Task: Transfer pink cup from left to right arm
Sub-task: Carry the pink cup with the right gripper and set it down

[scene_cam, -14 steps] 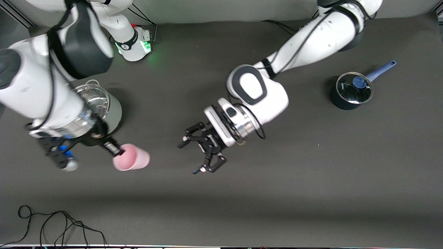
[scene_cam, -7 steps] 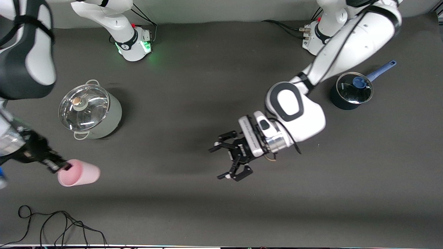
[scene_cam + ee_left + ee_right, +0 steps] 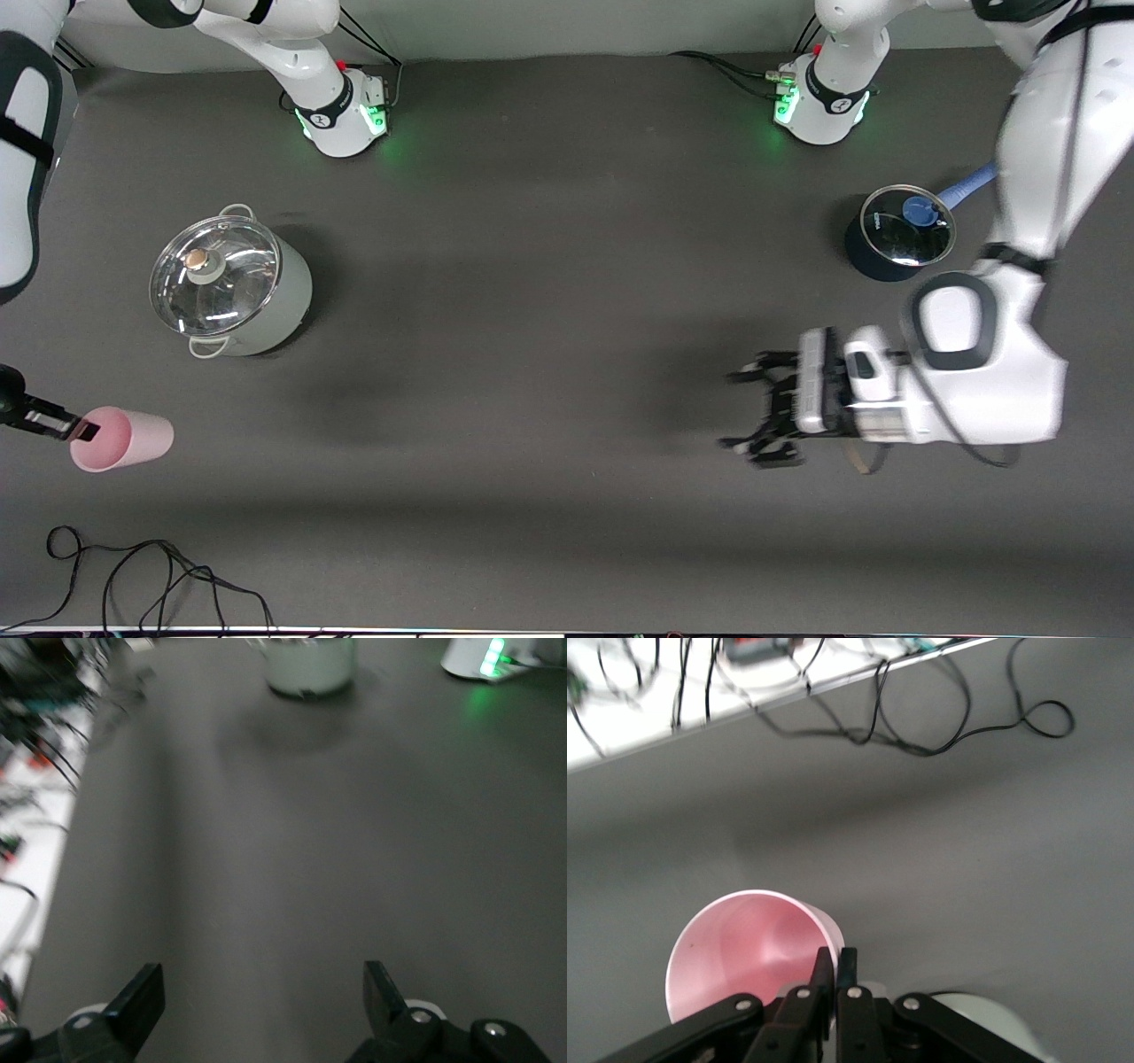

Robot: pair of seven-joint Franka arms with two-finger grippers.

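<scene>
The pink cup (image 3: 122,438) lies on its side in the air, over the table at the right arm's end. My right gripper (image 3: 78,431) is shut on its rim, one finger inside the cup and one outside. In the right wrist view the cup (image 3: 744,948) opens toward the camera, with my right gripper (image 3: 835,957) pinching its rim. My left gripper (image 3: 760,413), a black skeletal claw, is open and empty over the table toward the left arm's end. In the left wrist view my left gripper (image 3: 261,990) has its fingers wide apart with only bare table between them.
A grey pot with a glass lid (image 3: 230,283) stands near the right arm's end and also shows in the left wrist view (image 3: 306,660). A dark saucepan with a blue handle (image 3: 897,235) stands near the left arm's base. A black cable (image 3: 133,576) lies by the table's near edge.
My right gripper has carried the pink cup away toward the right arm's end of the table. My left arm has swung back toward its own end, open and empty.
</scene>
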